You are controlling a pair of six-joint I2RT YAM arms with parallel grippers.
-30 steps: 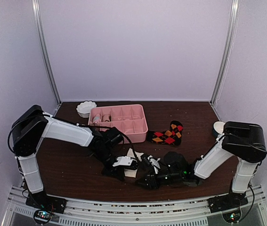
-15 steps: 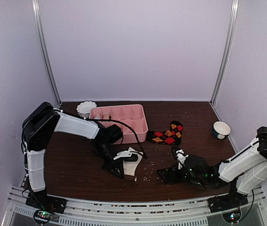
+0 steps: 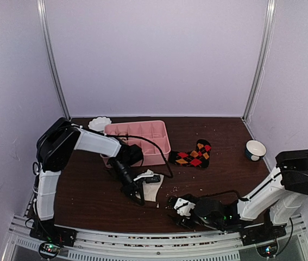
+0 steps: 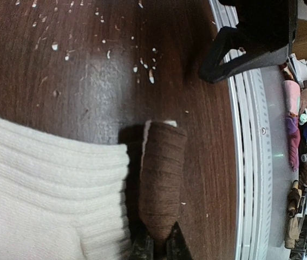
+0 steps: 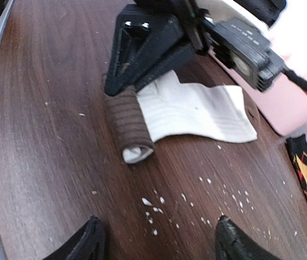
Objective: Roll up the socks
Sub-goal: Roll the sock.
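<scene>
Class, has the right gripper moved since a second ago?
Yes. The right gripper has pulled away from the cream sock, farther from the pink tray.

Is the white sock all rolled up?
No, the white sock lies mostly flat on the table; only its brown end is rolled.

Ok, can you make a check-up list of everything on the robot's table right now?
Surface: brown wooden table, sprinkled with white specks.
Job's things: cream sock lying flat, its brown end rolled up; argyle sock flat, apart, not rolled.
Clutter: pink tray, white scalloped bowl, small bowl at far right.
Grippers: left gripper shut on the brown end; right gripper open, holding nothing.
Cables: black cable trailing from the left wrist past the tray.
Surroundings: lilac walls, metal rail in front.
</scene>
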